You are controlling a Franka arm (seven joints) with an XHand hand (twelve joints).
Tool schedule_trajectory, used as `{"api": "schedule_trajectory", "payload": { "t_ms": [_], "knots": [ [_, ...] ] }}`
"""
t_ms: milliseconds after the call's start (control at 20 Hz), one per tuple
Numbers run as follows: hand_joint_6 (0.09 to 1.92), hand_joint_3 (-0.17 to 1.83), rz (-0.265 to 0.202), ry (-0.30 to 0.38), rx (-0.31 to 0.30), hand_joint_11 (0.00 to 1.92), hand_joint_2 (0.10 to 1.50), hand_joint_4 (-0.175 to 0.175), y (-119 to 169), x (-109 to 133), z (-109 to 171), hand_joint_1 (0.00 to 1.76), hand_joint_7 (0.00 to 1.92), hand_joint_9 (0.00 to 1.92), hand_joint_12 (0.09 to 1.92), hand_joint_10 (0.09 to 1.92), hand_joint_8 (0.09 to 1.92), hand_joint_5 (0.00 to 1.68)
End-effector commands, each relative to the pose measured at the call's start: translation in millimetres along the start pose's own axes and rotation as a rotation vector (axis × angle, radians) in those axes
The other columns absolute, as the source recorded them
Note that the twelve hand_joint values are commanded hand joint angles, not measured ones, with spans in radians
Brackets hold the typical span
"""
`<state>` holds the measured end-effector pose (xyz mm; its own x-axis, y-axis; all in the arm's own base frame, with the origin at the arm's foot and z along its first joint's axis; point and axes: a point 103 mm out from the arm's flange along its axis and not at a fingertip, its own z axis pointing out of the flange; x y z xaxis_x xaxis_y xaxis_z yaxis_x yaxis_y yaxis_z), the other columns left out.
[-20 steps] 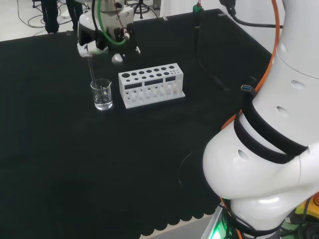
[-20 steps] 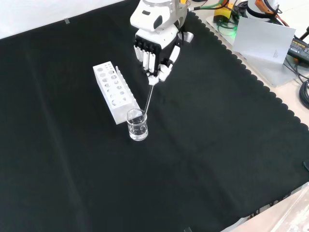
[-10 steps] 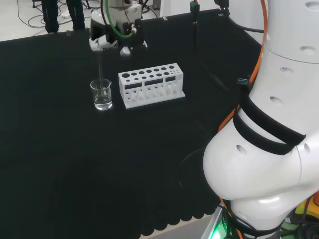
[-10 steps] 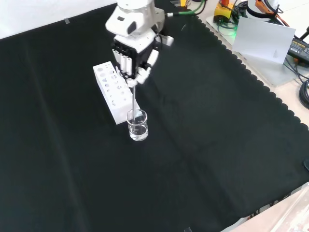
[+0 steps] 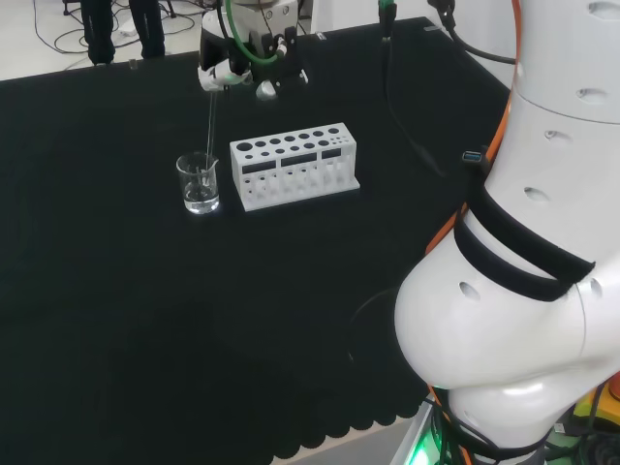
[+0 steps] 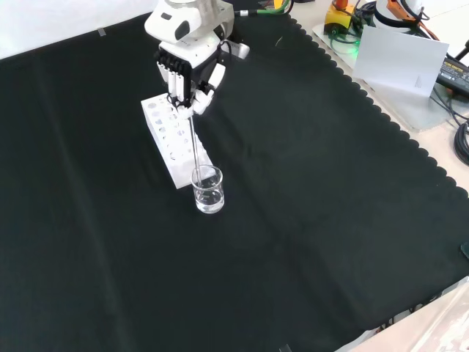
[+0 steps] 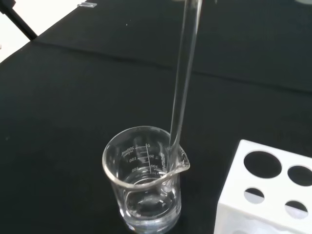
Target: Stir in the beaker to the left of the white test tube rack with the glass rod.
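Observation:
A small clear beaker [image 5: 198, 183] [image 6: 208, 189] [image 7: 144, 180] with a little clear liquid stands on the black cloth, to the left of the white test tube rack [image 5: 294, 165] in the head view. The hand [image 5: 242, 60] [image 6: 185, 70] hangs above the rack's end, its fingers curled round the top of a glass rod [image 5: 210, 121] [image 6: 193, 143] [image 7: 183, 83]. The rod slants down into the beaker and leans on its rim beside the spout, with its lower end in the liquid.
The rack [image 6: 174, 139] [image 7: 265, 195] stands close against the beaker. The arm's big white links [image 5: 523, 291] take up the head view's right side. Boxes, cables and a grey sheet [image 6: 399, 59] lie past the cloth's scalloped edge at the front view's upper right.
The hand has swung to the right in the head view and up-left in the front view, over the rack. The rod has tilted the other way, its tip staying in the beaker.

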<state>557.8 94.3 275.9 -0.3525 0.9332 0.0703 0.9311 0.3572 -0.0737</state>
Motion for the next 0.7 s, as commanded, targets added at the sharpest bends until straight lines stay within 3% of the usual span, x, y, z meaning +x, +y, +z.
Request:
{"api": "schedule_trajectory", "payload": {
  "t_ms": [50, 350, 700],
  "knots": [
    [0.09, -0.17, -0.034, -0.008, -0.001, 1.64, 1.07, -0.175, -15.9, 27.2, -6.6, 1.32, 1.29, 1.67, 0.56, 0.67, 0.8, 1.4],
    [0.09, -0.17, -0.05, -0.004, -0.016, 1.64, 1.07, -0.175, -7.1, 42.2, -6.9, 1.32, 1.29, 1.67, 0.57, 0.67, 0.79, 1.4],
    [0.09, -0.17, -0.047, 0.014, -0.012, 1.64, 1.07, -0.175, 14.0, 29.0, -2.6, 1.32, 1.29, 1.67, 0.57, 0.67, 0.79, 1.4]
  ]
}}
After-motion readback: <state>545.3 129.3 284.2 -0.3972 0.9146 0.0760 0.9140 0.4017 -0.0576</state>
